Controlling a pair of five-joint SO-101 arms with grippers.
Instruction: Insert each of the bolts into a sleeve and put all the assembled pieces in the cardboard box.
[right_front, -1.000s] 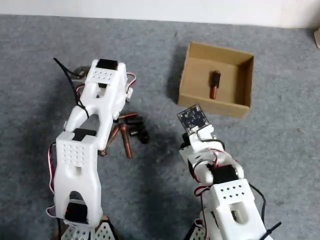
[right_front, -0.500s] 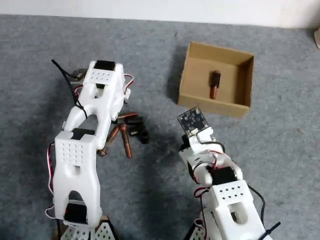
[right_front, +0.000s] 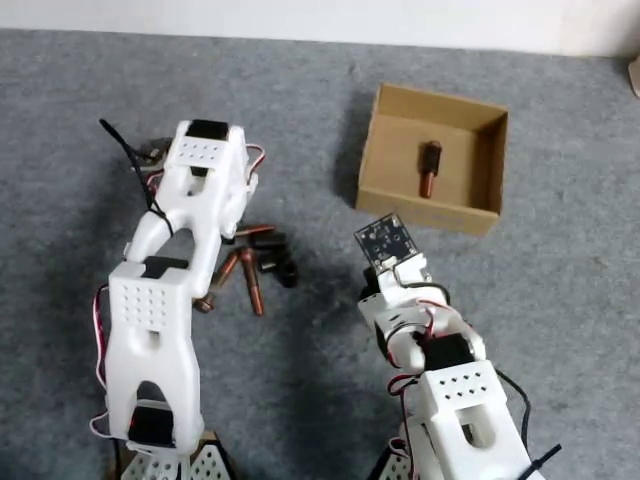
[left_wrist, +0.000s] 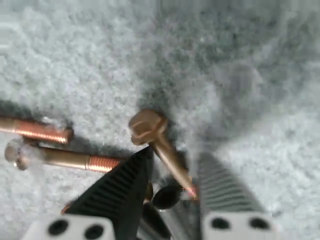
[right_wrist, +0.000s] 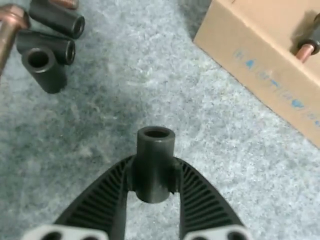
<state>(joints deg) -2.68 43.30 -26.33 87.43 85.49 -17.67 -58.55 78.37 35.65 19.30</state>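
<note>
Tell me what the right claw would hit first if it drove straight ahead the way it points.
The black cylindrical sleeve clamped in the right claw leads; it would probably meet bare grey carpet, between the loose black sleeves and the brown cardboard box. Depth is unclear.

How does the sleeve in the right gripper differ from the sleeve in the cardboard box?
The gripper's sleeve is empty; the box's sleeve holds a copper bolt. The first is clamped in the right gripper; the second lies on the cardboard box floor. Both are black.
</note>
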